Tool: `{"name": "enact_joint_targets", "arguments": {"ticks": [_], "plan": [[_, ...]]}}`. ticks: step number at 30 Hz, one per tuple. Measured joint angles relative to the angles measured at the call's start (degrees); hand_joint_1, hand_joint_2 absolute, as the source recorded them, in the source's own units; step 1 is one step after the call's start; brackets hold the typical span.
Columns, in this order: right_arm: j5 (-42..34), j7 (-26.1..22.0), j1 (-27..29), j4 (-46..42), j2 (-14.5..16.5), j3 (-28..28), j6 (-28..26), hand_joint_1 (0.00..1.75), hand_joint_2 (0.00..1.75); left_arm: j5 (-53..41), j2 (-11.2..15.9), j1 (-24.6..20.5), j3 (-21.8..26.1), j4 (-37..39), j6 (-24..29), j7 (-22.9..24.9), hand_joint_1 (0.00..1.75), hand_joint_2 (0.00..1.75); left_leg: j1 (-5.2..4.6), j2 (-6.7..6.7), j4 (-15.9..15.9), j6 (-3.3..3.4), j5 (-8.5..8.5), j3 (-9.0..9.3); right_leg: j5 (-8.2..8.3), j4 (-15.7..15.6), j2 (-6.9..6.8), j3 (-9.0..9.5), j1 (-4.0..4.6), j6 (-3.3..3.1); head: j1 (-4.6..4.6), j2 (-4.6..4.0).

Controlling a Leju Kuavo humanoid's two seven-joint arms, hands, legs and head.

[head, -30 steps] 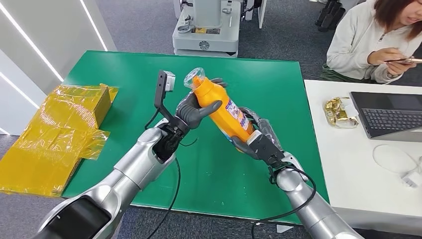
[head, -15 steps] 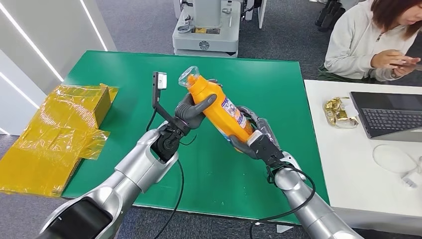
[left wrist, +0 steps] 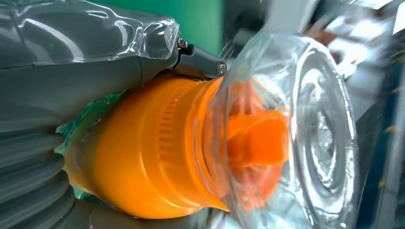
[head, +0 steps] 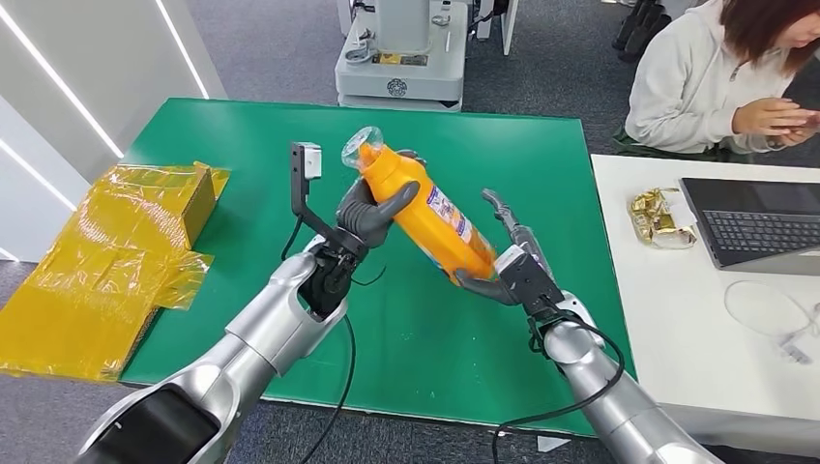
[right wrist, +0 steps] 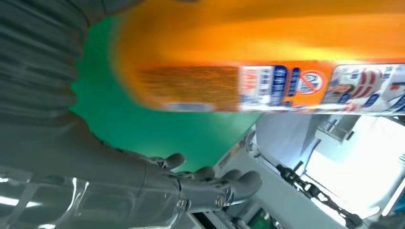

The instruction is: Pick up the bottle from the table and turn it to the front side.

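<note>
An orange bottle (head: 425,220) with a clear cap (head: 360,149) and a printed label hangs tilted above the green table (head: 242,135), cap pointing up and away. My left hand (head: 372,213) grips it just below the neck; up close the orange neck (left wrist: 157,148) and clear cap (left wrist: 310,138) sit against the grey thumb (left wrist: 86,67). My right hand (head: 517,266) is at the bottle's base with its fingers (head: 505,215) stretched out and off the bottle. In the right wrist view the straightened fingers (right wrist: 215,183) lie apart from the labelled bottle (right wrist: 267,52).
A box wrapped in yellow film (head: 116,261) lies at the table's left edge. A white table (head: 677,319) on the right carries a laptop (head: 754,227) and gold foil (head: 662,217). A seated person (head: 716,87) looks at a phone. A grey machine base (head: 401,58) stands behind.
My right hand's fingers have opened away from the bottle's lower end. My left hand has carried the bottle slightly left and up, still gripping it.
</note>
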Motion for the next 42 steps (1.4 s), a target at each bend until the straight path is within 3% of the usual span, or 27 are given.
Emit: {"name": "enact_joint_targets", "arguments": {"ticks": [3,5,11,16,20,24,30,37,42], "plan": [[-1.3,-0.4,0.1,-0.2,-0.9,0.2,-0.5,0.0,1.75,-13.2,1.2,-2.0,0.0,1.2,6.7,-7.1,1.75,1.75,0.0,0.02,0.0,0.0,0.0,0.0,0.0,0.0,0.03,0.0,0.0,0.0,0.0,0.0],[-1.8,-0.6,0.5,-0.8,-1.4,0.3,-0.9,0.0,1.75,-19.5,2.2,-3.6,0.0,2.7,9.0,-9.3,1.75,1.75,0.0,0.03,0.0,0.0,0.0,0.01,0.01,0.0,0.03,0.0,0.0,0.0,-0.01,0.0],[-0.2,0.0,3.9,-6.9,-2.8,0.4,-2.7,0.0,1.75,-39.7,4.7,-7.3,0.0,7.2,17.6,-12.6,1.75,1.75,0.01,0.02,0.0,-0.01,0.01,0.0,0.0,0.0,0.03,-0.02,0.01,-0.01,0.0,0.0],[1.4,0.8,6.0,-11.7,-3.5,0.3,-2.8,0.0,1.75,-47.5,5.7,-8.8,0.0,8.6,21.6,-12.2,1.75,1.75,0.01,0.02,0.0,-0.01,0.0,0.0,0.0,0.0,0.03,-0.03,0.01,0.0,0.01,0.0],[4.6,2.5,8.5,-16.4,-3.8,-0.4,-2.8,0.0,1.75,-60.2,6.6,-9.2,-0.1,8.6,26.8,-8.8,1.75,1.75,0.01,0.02,0.0,-0.01,0.0,0.0,0.0,0.0,0.03,-0.02,0.01,0.0,0.0,0.0],[8.5,4.3,12.0,-21.8,-4.0,-2.3,-2.4,0.0,1.75,-81.3,7.9,-9.8,-1.8,8.4,32.9,-0.6,1.75,1.75,0.01,0.01,0.0,-0.01,0.0,0.0,0.0,0.0,0.02,-0.02,0.01,0.0,0.0,0.0],[13.5,5.4,19.2,-29.9,-4.0,-7.7,-1.7,0.0,1.75,-108.8,10.0,-9.8,-3.7,7.5,34.5,10.5,1.75,1.75,0.01,0.01,0.0,-0.01,-0.01,-0.02,-0.01,0.0,0.02,-0.03,0.01,0.0,0.0,0.0],[16.0,5.9,26.5,-39.1,-4.0,-14.1,-1.8,0.0,1.75,-116.0,11.9,-8.3,-3.6,5.2,32.5,13.1,1.75,1.75,0.0,0.0,0.0,-0.01,-0.01,-0.03,-0.02,0.0,0.0,-0.02,0.0,0.01,0.0,0.0],[16.6,5.8,31.3,-44.3,-4.0,-18.4,-1.7,0.0,1.75,-120.3,13.8,-6.4,-2.9,3.1,28.3,14.3,1.75,1.75,0.0,0.02,0.0,-0.01,-0.01,-0.03,-0.02,0.0,0.01,-0.03,0.0,0.0,0.0,0.0]]}}
